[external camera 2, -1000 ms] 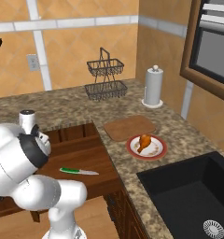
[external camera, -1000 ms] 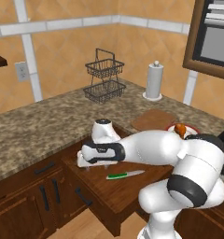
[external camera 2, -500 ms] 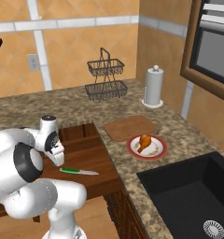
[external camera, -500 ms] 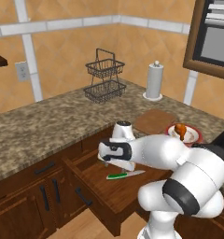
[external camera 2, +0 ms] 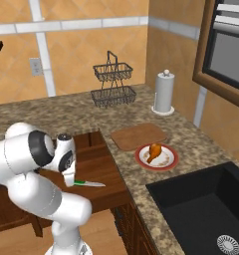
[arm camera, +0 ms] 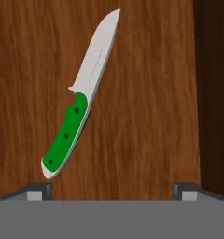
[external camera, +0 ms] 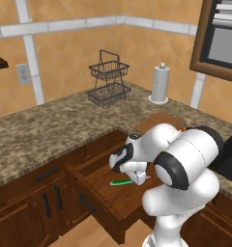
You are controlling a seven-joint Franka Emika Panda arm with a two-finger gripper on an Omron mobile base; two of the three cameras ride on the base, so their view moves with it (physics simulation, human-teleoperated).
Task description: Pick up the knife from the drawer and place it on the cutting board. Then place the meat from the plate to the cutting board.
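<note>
With the knife (arm camera: 80, 104) lying flat on the drawer (arm camera: 146, 116) floor and the gripper (arm camera: 112, 189) spread wide above it, its handle near one fingertip, an off-centre closing may nudge the knife aside.

Ahead of me a dark two-tier wire basket (external camera: 108, 84) stands on the speckled stone surface (external camera: 45, 128) by the tiled wall. A paper towel roll (external camera: 160, 83) stands upright to its right. A black sink (external camera 2: 203, 209) sits sunk into the surface.
</note>
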